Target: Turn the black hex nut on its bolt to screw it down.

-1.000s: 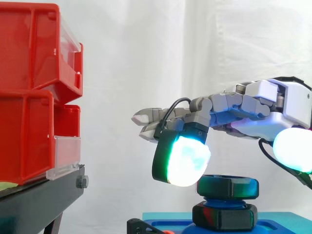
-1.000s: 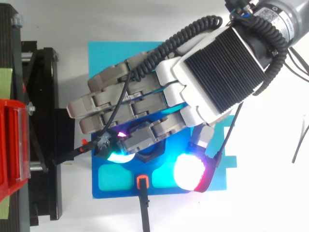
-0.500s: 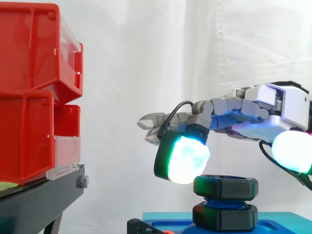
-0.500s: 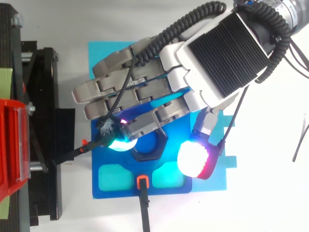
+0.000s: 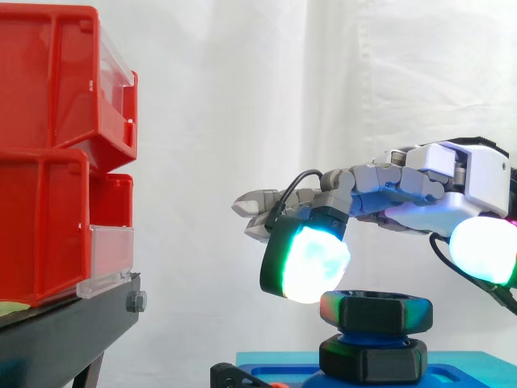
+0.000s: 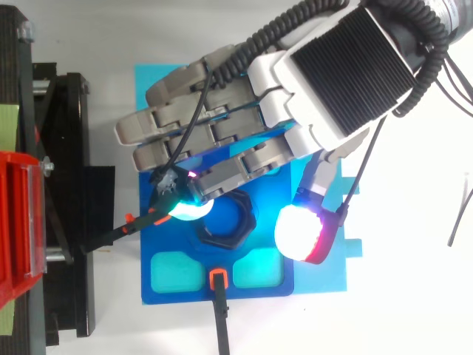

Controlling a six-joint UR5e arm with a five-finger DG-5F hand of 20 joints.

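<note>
The black hex nut (image 6: 228, 226) (image 5: 376, 310) sits high on its blue bolt, above a second black hex piece (image 5: 371, 358) at the bolt's foot on the blue base plate (image 6: 177, 275). My hand (image 6: 336, 70) reaches in from the right just above the nut, most fingers stretched straight to the left. One finger bends down, and its cyan-green pad (image 5: 305, 260) rests against the nut's upper left edge. The thumb pad (image 6: 299, 233) glows white and red to the nut's right, a small gap away. Nothing is held.
Red bins (image 5: 56, 153) stand stacked on a black stand (image 5: 65, 331) at the left. A black clamp with an orange end (image 6: 217, 279) holds the plate's front edge, beside two teal recesses (image 6: 176, 271). A black bracket (image 6: 111, 235) reaches from the stand toward the plate.
The hand has drawn back off the nut, upward in the top view and slightly right in the side view. The nut is now uncovered and has turned a little.
</note>
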